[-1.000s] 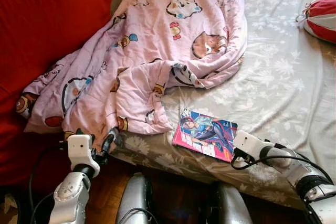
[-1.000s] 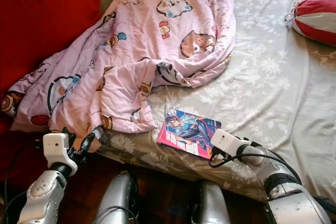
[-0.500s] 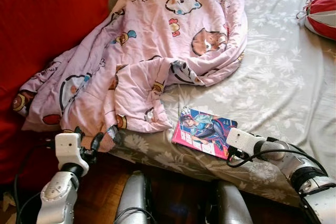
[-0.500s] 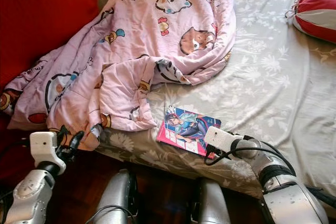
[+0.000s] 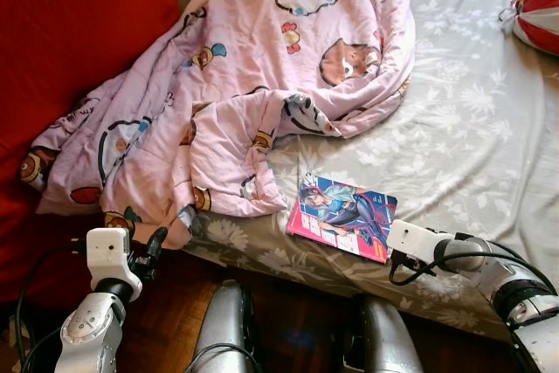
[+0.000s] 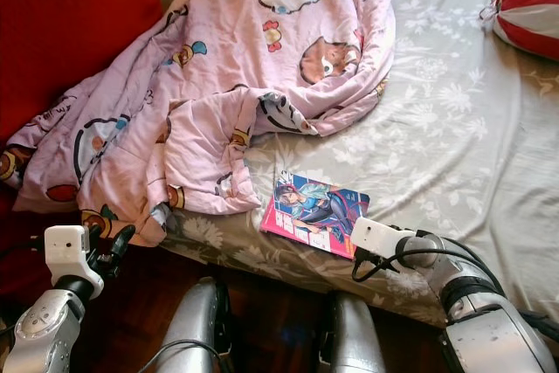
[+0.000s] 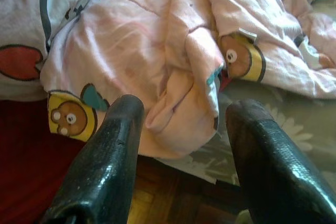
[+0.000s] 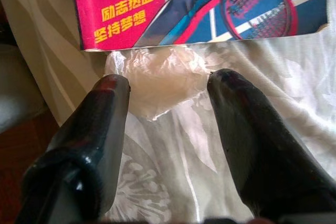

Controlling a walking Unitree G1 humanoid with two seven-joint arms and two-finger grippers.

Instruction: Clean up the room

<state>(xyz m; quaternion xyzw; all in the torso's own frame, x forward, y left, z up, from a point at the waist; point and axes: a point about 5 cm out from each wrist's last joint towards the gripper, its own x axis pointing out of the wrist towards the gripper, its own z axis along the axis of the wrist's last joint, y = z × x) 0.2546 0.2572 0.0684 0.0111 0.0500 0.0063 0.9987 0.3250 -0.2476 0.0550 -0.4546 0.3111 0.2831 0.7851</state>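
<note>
Right end effector (image 8: 165, 108) straddles crumpled plastic (image 8: 157, 80) beside book (image 8: 194, 6), perhaps reading "励志热血坚持梦想".

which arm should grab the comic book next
Right. The right gripper is open just short of the comic book on the bed. The left gripper faces the pink blanket.

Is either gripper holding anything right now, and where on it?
Nothing is held. The left gripper is open before the blanket; the right gripper is open just short of the book.
</note>
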